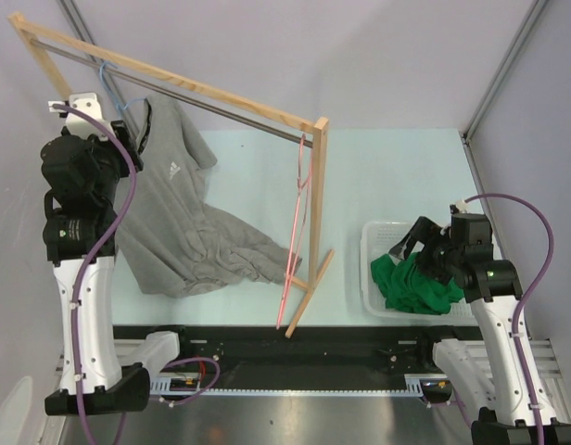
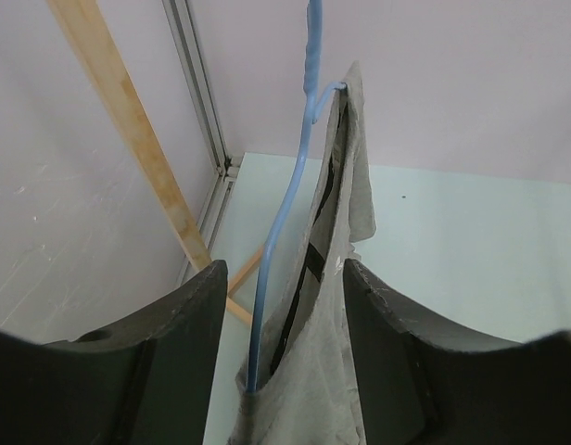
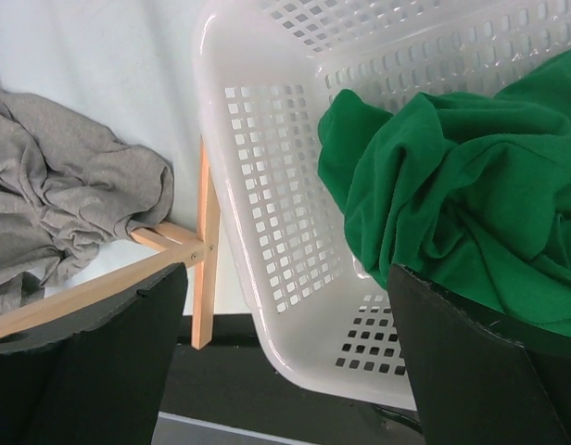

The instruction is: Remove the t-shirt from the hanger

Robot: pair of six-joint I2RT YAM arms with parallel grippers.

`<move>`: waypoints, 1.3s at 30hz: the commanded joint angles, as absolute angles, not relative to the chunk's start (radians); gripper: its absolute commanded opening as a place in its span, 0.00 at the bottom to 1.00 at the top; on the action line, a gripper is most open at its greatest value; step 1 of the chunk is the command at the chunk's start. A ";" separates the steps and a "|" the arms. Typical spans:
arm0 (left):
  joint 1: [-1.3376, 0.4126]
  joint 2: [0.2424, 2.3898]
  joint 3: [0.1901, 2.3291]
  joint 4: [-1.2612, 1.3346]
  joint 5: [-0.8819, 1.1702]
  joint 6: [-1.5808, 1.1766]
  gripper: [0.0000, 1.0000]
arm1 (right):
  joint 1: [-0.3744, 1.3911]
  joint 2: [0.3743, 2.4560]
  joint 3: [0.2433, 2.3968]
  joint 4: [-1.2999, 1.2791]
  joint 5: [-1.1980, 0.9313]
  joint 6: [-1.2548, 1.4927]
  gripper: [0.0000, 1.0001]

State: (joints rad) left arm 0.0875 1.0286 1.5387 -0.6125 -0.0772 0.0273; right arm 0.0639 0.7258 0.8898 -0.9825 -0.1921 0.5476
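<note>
From the top I am seeing the grey knit t-shirt [image 1: 188, 222] hanging off a thin blue hanger [image 1: 107, 76] on the wooden rack [image 1: 202, 90], its hem crumpling onto the table [image 1: 387, 176]. The left gripper [image 1: 130, 139] is sitting at the collar. Its wrist camera is showing the jaws open, straddling the fabric and the hanger wire. The right gripper [image 1: 411, 243] is hovering wide open and empty over a perforated white basket [image 1: 371, 278] holding a green garment [image 1: 415, 283].

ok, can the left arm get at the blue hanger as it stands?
Probably yes. In the left wrist view the left gripper is open, with the blue hanger wire and the grey t-shirt collar between its fingers; nothing blocks it. Closing would likely catch fabric too.
</note>
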 commanded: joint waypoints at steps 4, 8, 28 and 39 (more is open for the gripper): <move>0.110 1.054 1.552 -0.497 -0.043 0.049 0.54 | 0.069 0.724 0.951 -0.976 -0.221 0.535 0.94; 0.114 1.071 1.539 -0.465 -0.037 0.057 0.53 | 0.067 0.727 0.951 -0.968 -0.229 0.537 0.93; 0.126 1.088 1.528 -0.417 0.037 0.012 0.11 | 0.066 0.718 0.965 -0.969 -0.255 0.552 0.93; 0.161 1.046 1.508 -0.387 0.236 -0.127 0.00 | 0.068 0.715 0.976 -0.976 -0.256 0.549 0.93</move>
